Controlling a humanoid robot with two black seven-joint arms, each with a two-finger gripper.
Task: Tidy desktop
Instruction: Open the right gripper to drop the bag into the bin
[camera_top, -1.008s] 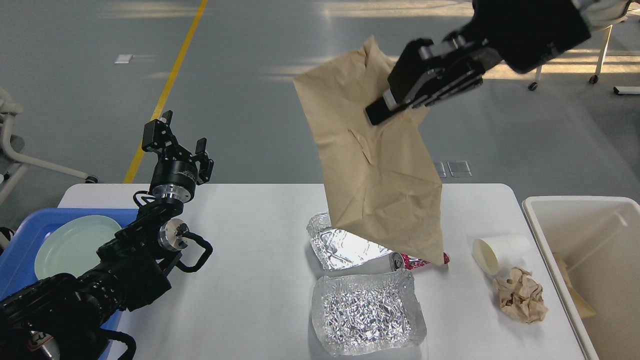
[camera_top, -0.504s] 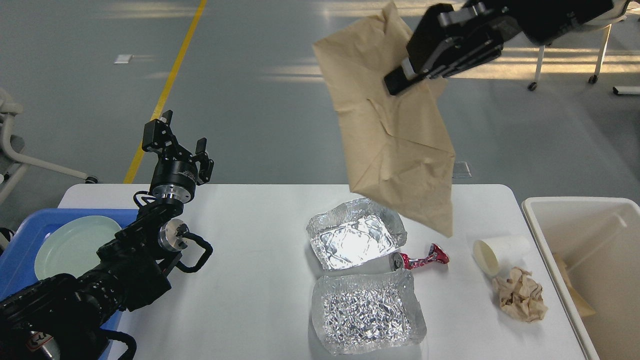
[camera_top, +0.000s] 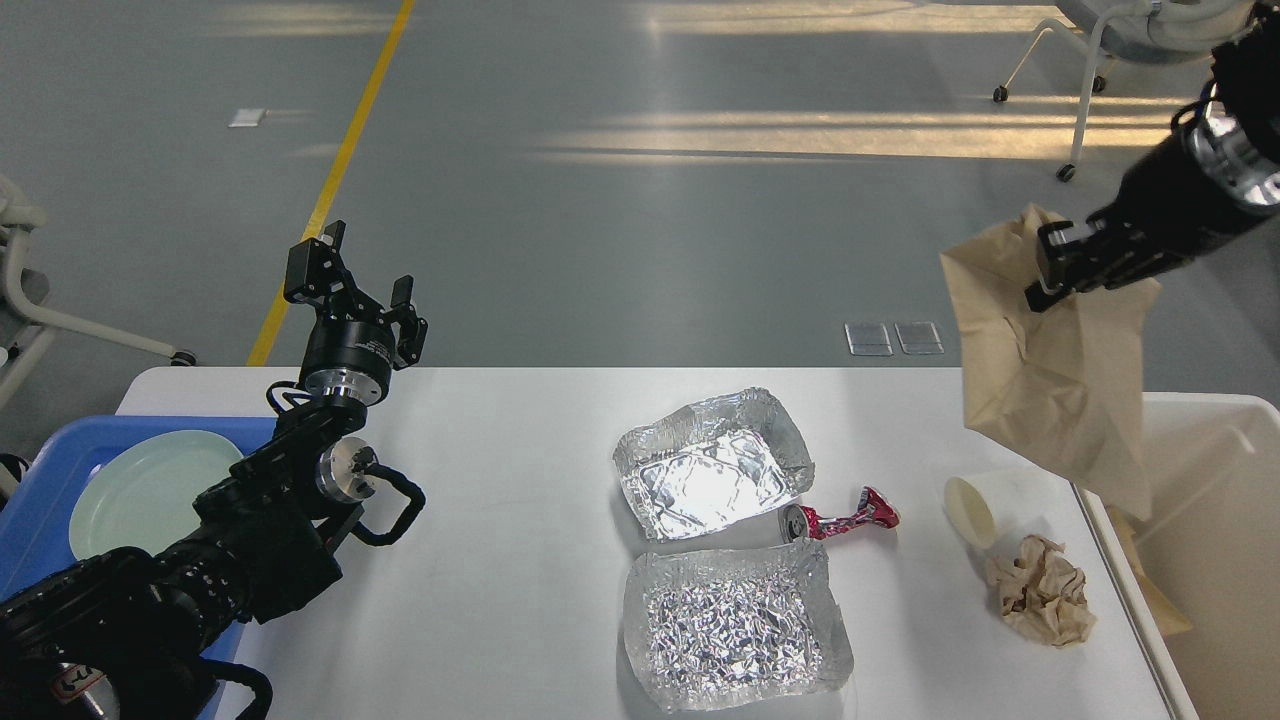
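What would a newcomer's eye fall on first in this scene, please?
Probably the brown paper bag dangling in mid-air at the right, pinched by the right gripper above the off-white bin. Next, two shiny foil trays on the white desktop, with a crushed red can beside them.

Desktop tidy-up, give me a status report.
Right gripper shut on brown paper bag, hanging over bin edge. Left gripper open, idle. Desktop holds foil trays, crushed can, cup, crumpled paper.
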